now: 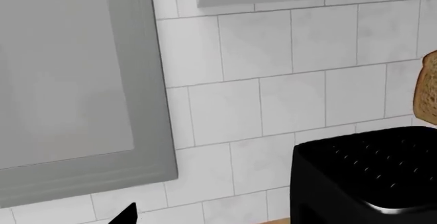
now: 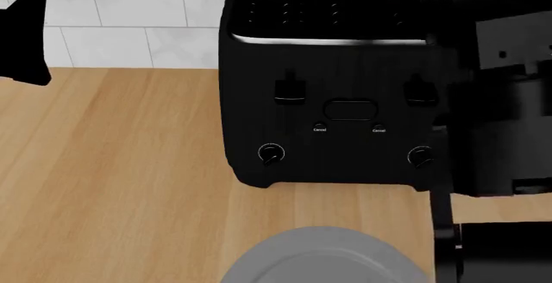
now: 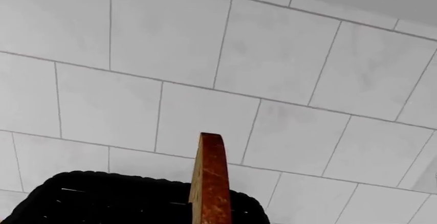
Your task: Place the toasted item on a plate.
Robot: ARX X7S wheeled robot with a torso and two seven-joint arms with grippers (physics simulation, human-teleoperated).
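Right hand holds toasted item [image 3: 210, 180] edge-on above black toaster [image 2: 332, 95].

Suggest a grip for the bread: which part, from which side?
Grip the crust-topped upper part of the bread, coming from above. It stands upright on edge over the toaster, so only its upper portion shows, with flat faces either side for the pads. The right gripper already holds it.

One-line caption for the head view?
Black toaster on a wooden counter, grey plate in front.
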